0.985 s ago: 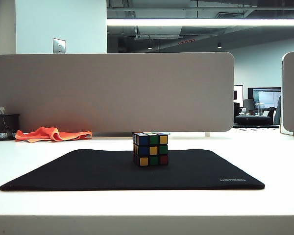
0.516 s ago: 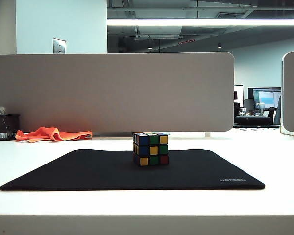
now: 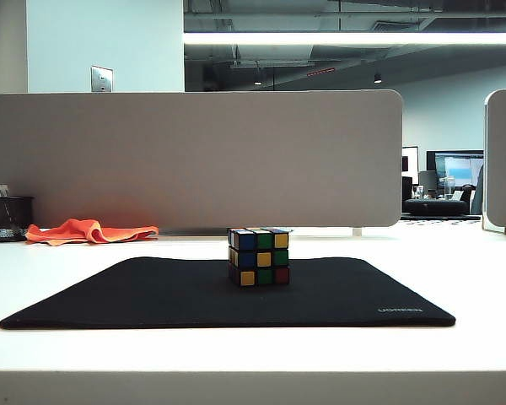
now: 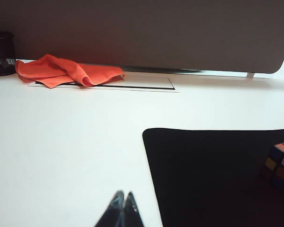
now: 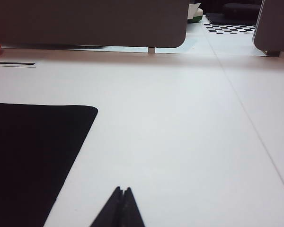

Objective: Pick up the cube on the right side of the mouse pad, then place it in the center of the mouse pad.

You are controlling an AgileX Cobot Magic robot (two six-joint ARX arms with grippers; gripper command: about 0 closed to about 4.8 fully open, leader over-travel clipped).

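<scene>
Left gripper [image 4: 121, 204]: tips pinched together, empty, low over bare table [image 4: 75, 142] off the pad's [image 4: 213, 175] left edge. Right gripper [image 5: 122, 201]: likewise closed, empty, over table just right of the pad. Cube [image 3: 259, 256] sits upright mid-pad, nothing touching it; placement looks done, arms parked clear.

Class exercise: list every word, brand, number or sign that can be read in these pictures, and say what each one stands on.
"UGREEN": small grey lettering on the near right corner of the black mouse pad, exterior view.
The cube carries coloured stickers only, no text.
The distant monitor and the wall plate are too small to read.
Neither wrist view, with the left gripper and the right gripper shut, shows any text.
</scene>
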